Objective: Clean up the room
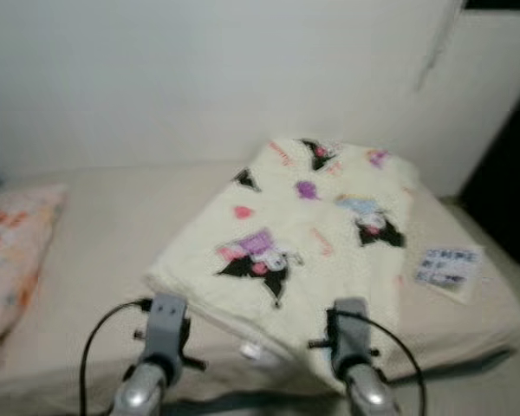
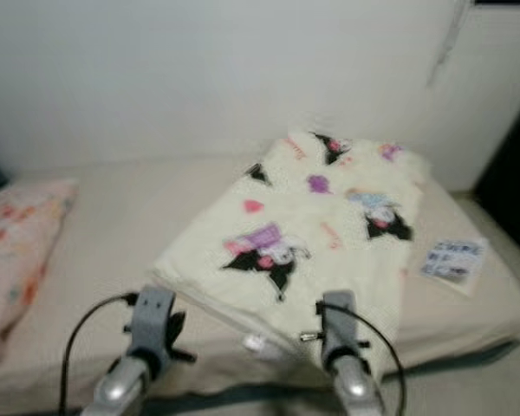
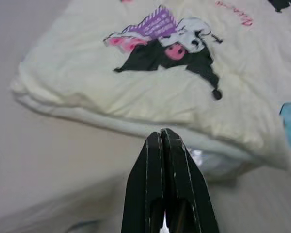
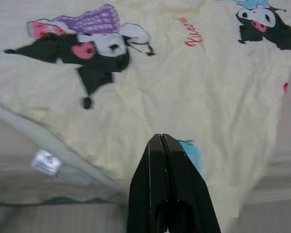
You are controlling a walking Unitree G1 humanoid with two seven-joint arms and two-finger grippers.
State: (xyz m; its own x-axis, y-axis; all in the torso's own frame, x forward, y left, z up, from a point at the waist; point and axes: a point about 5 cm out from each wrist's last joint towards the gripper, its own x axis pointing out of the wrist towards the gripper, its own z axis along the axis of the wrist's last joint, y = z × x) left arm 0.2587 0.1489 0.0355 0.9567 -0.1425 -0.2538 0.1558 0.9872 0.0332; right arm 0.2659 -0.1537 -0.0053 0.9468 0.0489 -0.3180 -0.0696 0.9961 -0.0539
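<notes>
Our left claw [image 3: 162, 133] and right claw [image 4: 160, 138] are both pinched closed and empty, poised at the near edge of the bed [image 1: 113, 217]. The folded blanket [image 1: 303, 225] lies just beyond them, its long axis running away toward the far right. Its near edge is closest to the right claw.

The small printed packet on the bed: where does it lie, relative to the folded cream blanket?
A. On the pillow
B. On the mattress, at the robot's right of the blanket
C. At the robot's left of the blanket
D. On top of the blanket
B. The printed packet lies flat on the bare mattress, at the robot's right of the folded blanket, far from the pillow.
</notes>
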